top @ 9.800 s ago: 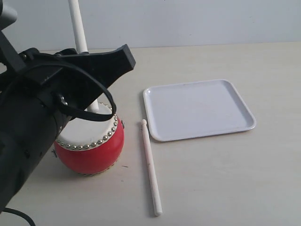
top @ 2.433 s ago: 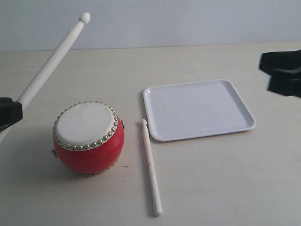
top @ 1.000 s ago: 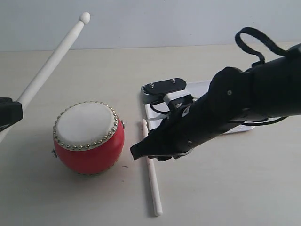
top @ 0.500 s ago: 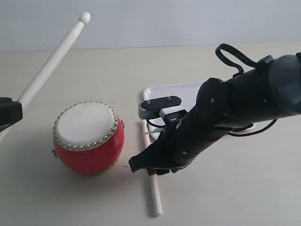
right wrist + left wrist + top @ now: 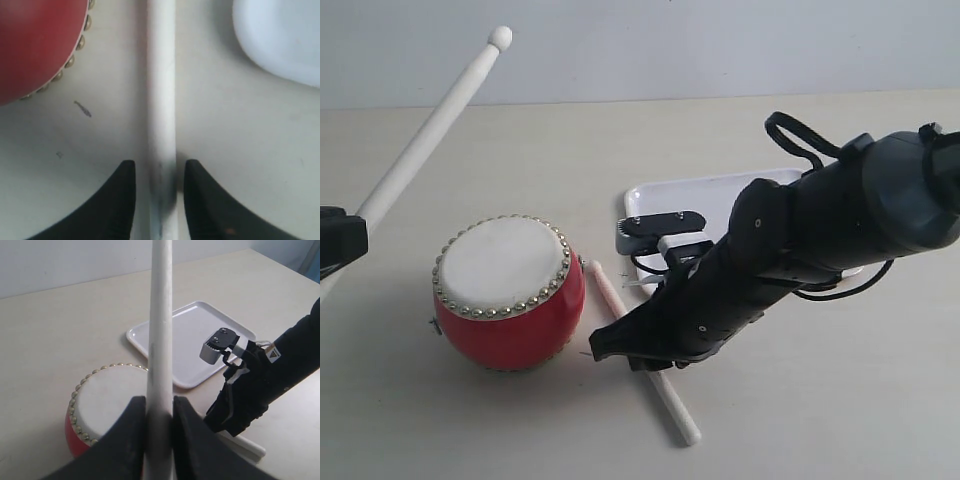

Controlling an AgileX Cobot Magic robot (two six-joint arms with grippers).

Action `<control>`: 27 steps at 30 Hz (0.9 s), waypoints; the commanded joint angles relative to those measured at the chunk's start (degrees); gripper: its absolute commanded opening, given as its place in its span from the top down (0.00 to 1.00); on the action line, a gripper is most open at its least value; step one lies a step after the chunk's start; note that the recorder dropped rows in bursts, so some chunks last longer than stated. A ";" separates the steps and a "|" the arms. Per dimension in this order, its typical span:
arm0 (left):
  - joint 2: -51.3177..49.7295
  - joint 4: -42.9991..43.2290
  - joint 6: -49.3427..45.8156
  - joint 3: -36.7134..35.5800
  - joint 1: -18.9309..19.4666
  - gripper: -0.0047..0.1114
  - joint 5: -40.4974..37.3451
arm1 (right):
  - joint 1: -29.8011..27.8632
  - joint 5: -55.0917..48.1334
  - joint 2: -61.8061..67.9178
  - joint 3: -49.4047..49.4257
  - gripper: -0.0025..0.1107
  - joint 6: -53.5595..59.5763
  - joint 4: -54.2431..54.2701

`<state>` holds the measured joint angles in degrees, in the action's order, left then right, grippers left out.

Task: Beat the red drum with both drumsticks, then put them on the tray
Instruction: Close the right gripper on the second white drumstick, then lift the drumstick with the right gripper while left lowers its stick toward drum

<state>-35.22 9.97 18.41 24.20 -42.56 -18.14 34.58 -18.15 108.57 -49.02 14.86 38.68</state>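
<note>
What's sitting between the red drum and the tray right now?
The second drumstick, lying on the table with the right gripper straddling it; clearest in the right wrist view.

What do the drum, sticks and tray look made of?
Drum: glossy red shell, lacquered wood or plastic, can't tell; matte off-white skin, shiny metal-looking studs.
Held stick and table stick: pale, matte, likely wood.
Tray: smooth white, faint sheen, moulded rounded rim, probably plastic.
</note>
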 commanded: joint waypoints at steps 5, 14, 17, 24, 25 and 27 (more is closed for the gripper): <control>0.55 -0.11 0.18 -0.19 0.07 0.96 0.33 | 0.07 0.21 1.43 -0.11 0.89 0.59 -0.14; 0.55 -0.11 0.18 -0.19 0.07 0.96 0.33 | 0.07 0.44 1.43 -0.11 0.98 1.08 -1.57; 0.55 -0.11 0.18 -0.19 0.07 0.96 0.33 | 0.07 -0.31 0.50 -0.11 0.98 2.91 -1.47; 0.55 -0.11 0.18 -0.19 0.07 0.96 0.33 | 0.07 -1.63 -7.43 -0.11 0.98 4.26 -2.07; 0.55 -0.11 0.18 -0.19 0.07 0.96 0.33 | 0.07 -1.63 -8.82 -0.11 0.98 4.26 -2.34; 0.55 -0.11 0.18 -0.19 0.07 0.96 0.33 | 0.07 -1.63 -11.29 -0.11 0.98 4.26 -3.23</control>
<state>-35.22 9.97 18.41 24.20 -42.56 -18.14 34.58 -19.71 100.61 -49.17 18.38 36.93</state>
